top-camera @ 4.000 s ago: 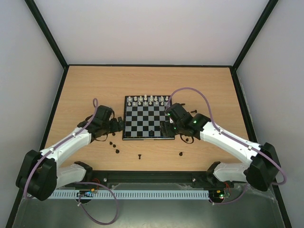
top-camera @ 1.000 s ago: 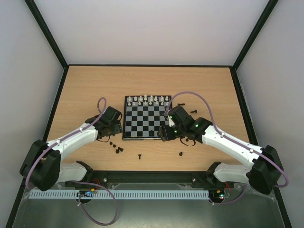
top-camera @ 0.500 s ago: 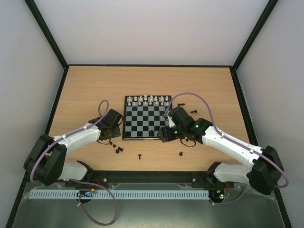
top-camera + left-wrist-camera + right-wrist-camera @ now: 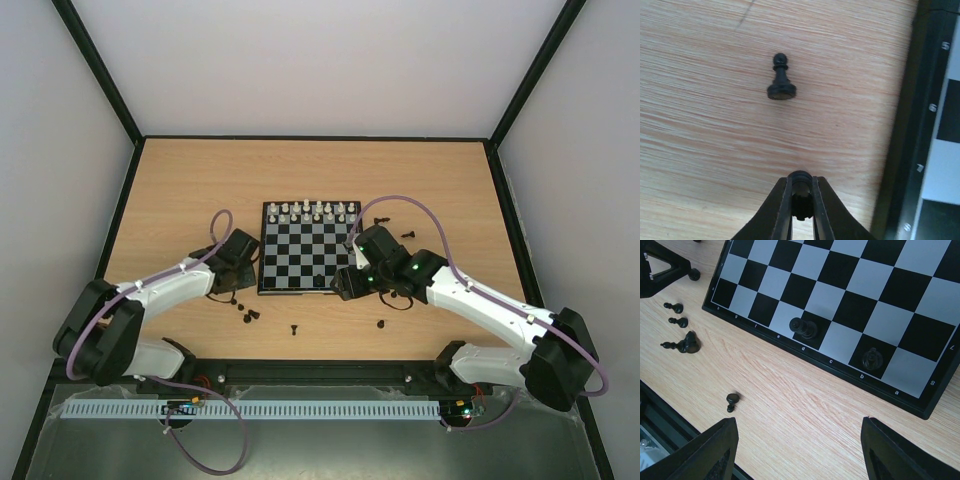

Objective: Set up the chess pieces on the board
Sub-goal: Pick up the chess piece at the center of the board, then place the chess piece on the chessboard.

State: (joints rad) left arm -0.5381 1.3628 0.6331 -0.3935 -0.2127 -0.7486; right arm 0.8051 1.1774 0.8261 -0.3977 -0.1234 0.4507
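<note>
The board [image 4: 300, 262] lies mid-table, with cream chess pieces [image 4: 312, 210] lined up on its far rows. Two black pieces stand on its near rows: one [image 4: 804, 329] and a second [image 4: 872, 358]. My left gripper [image 4: 801, 200] is just left of the board's frame [image 4: 920, 130], shut on a small black piece [image 4: 801, 192] low over the wood. A black pawn [image 4: 781, 85] lies on its side ahead of it. My right gripper [image 4: 800, 442] hangs open and holds nothing, over the wood at the board's near edge.
Loose black pieces lie on the wood: three [image 4: 680, 332] off the board's near left corner, a pawn [image 4: 731, 401] near the table front, and others at the near right [image 4: 381, 323] and beside the board's right edge [image 4: 405, 232]. Pale walls ring the table.
My left gripper has closed on a small black piece after shifting slightly toward the near left of the board. The right arm has stayed still over the last second.
</note>
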